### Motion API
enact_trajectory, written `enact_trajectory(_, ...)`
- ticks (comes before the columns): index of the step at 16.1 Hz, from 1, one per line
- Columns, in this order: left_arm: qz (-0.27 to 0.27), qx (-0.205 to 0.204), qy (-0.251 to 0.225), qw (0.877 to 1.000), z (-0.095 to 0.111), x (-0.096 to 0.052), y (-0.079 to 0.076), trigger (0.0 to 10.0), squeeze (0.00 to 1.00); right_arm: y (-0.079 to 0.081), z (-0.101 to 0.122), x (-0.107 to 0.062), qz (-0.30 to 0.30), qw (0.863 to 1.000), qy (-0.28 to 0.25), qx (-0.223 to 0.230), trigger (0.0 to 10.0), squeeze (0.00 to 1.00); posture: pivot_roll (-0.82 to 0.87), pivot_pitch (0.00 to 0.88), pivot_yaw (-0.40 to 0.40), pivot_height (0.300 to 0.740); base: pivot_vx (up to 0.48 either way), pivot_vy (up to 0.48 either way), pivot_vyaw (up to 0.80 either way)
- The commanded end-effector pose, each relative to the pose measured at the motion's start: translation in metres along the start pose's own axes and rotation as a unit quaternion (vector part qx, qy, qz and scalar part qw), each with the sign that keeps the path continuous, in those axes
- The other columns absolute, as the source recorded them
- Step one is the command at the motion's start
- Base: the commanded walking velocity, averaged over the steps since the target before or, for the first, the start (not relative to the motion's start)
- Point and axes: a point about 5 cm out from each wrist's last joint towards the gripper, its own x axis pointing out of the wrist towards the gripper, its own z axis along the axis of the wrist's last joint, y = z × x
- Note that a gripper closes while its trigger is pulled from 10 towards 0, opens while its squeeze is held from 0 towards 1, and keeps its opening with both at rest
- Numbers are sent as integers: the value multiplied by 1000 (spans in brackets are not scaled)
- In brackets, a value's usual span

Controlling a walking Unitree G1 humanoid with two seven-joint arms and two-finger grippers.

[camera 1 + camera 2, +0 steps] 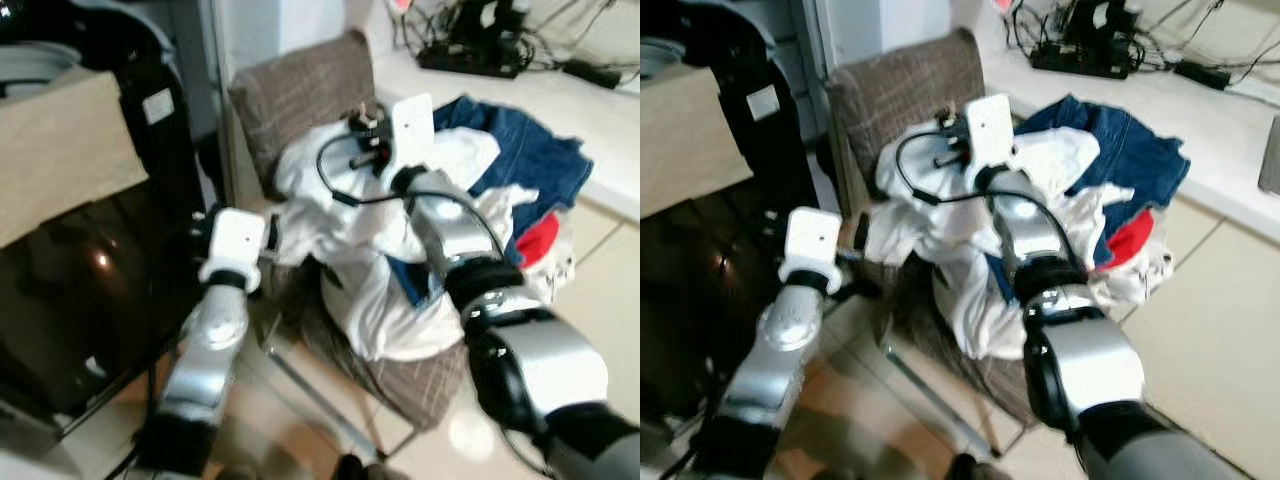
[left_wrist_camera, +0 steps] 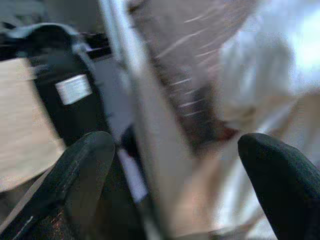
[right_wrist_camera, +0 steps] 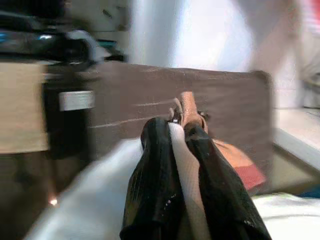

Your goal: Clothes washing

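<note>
Clothes pile [image 1: 400,250] on chair [image 1: 310,100]. Right gripper [image 3: 172,135] above pile, chair back beyond. Left gripper [image 2: 175,165] beside chair's left edge; washer [image 1: 60,260] further left.

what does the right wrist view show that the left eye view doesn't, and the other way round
The right wrist view alone shows the right gripper up close, its fingers shut on a fold of white cloth, with an orange-red patch behind them. The left eye view alone shows the blue denim garment, the left gripper at the chair's edge, and cables on the counter. Both show the brown checked chair back and the heaped white laundry.
</note>
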Motion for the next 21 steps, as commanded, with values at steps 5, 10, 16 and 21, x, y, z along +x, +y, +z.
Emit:
enact_trajectory(5,3,0,1,1000,1,0,-3,10000,0,-3,12,5,1,1000,-13,1,10000,0,129,2,-52,740,0,0,607)
enact_trajectory(10,1,7,-2,1000,2,-1,-3,10000,0,-1,10,4,10,1000,-9,5,10000,0,130,0,-50,740,0,-138,684)
enact_trajectory(16,35,25,15,999,-2,0,2,10000,0,-5,12,5,-5,1000,-4,-10,10000,0,125,3,-50,740,384,-233,670)
enact_trajectory(21,34,5,10,999,-2,-1,6,10000,0,-9,34,6,-22,996,-70,-55,10000,0,127,9,-49,740,184,0,0)
